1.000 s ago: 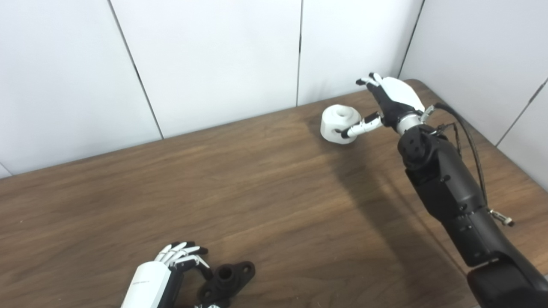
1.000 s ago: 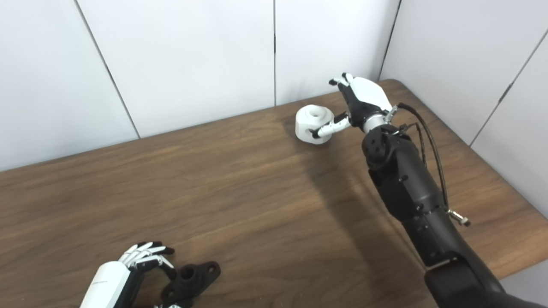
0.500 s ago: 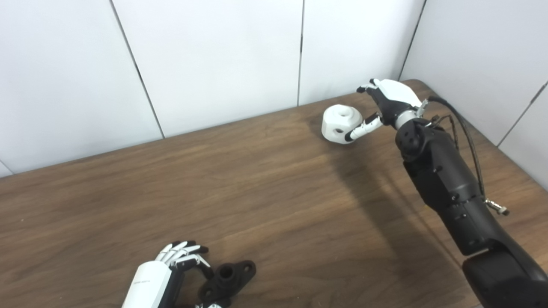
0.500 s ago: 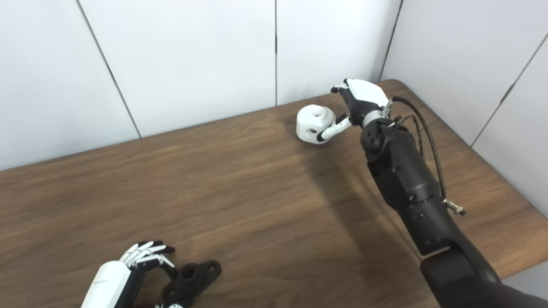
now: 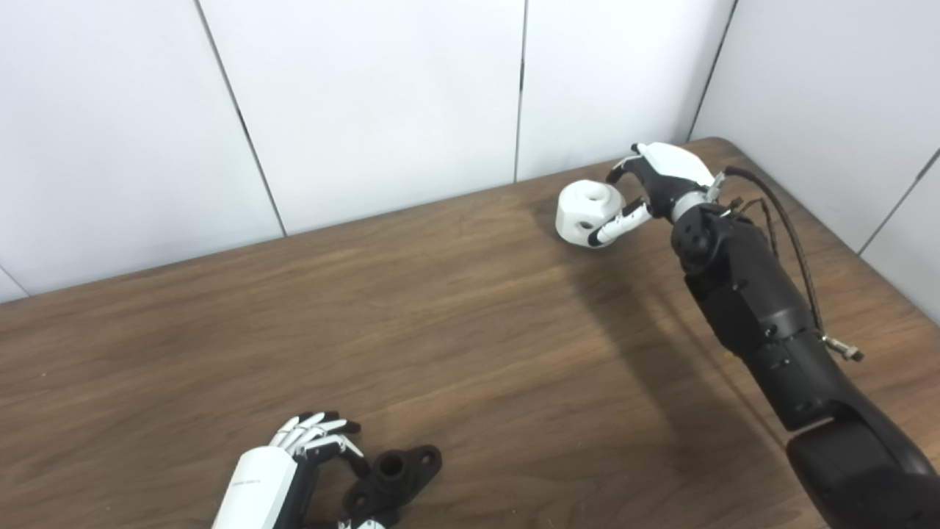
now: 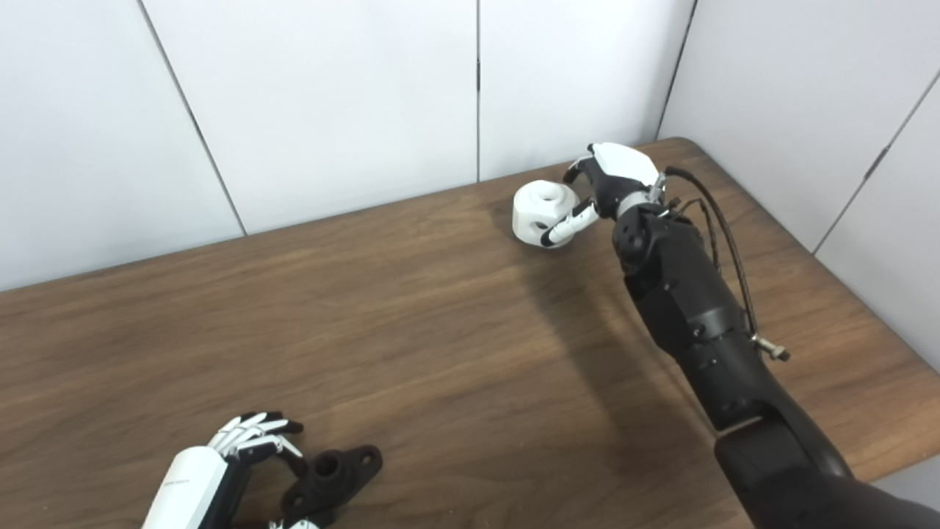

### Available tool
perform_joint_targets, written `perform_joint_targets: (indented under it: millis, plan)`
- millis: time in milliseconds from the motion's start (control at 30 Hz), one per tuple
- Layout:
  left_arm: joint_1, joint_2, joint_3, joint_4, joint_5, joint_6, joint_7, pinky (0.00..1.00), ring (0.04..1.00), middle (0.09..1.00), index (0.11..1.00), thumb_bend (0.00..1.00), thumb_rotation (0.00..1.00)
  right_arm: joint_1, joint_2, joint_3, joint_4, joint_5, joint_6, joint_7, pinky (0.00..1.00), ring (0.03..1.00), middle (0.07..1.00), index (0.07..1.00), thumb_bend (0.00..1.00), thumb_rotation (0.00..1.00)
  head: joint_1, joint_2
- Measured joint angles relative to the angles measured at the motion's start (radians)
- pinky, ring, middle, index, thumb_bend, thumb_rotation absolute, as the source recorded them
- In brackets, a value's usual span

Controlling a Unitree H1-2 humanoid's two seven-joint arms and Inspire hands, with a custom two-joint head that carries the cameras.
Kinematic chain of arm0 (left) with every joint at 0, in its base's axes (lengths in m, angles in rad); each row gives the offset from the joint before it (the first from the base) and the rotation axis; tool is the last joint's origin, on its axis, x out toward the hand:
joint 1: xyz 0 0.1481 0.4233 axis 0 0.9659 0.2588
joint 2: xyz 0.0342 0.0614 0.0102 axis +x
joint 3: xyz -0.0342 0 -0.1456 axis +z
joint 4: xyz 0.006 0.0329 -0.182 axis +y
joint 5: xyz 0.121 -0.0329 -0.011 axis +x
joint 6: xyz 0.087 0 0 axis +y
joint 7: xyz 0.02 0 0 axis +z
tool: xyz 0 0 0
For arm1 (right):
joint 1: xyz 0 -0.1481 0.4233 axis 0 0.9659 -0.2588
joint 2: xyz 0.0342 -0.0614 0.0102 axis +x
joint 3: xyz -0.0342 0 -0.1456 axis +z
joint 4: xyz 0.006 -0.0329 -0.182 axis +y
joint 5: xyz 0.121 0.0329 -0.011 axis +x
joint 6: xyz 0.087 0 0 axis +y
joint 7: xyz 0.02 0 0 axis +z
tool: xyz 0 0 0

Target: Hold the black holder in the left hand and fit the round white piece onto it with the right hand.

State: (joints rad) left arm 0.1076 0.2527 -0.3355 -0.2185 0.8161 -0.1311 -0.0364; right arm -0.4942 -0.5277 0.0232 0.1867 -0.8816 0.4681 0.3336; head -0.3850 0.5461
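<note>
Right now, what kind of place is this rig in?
Probably a lab test cell, not a home: a bare wood-grain table, plain white wall panels, and only two parts out, a black holder and a round white piece.

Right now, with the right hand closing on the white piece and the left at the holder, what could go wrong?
1. The right hand wraps the round white piece only from its right side; it may slip or roll when lifted.
2. The piece sits near the table's far edge by the wall; a nudge could push it off.
3. The left hand looks loose around the black holder; it could shift.
</note>
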Motion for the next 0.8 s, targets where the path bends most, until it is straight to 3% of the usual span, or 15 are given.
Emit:
perform_joint_targets:
  millis: [367,800]
  plan:
    - [0.0,-0.003,0.0,0.003,0.003,-0.001,0.004,0.89,0.844,0.762,0.485,0.52,0.04,0.0,0.012,0.005,0.012,0.005,0.0,-0.024,1.0,1.0,1.0,0.744,0.97,0.36,0.003,0.0]
    - [0.0,-0.005,0.0,0.003,0.003,-0.001,0.005,0.88,0.844,0.764,0.485,0.52,0.04,0.0,0.009,0.02,0.015,0.037,-0.001,-0.058,1.0,1.0,0.98,0.676,0.92,0.34,0.002,0.0]
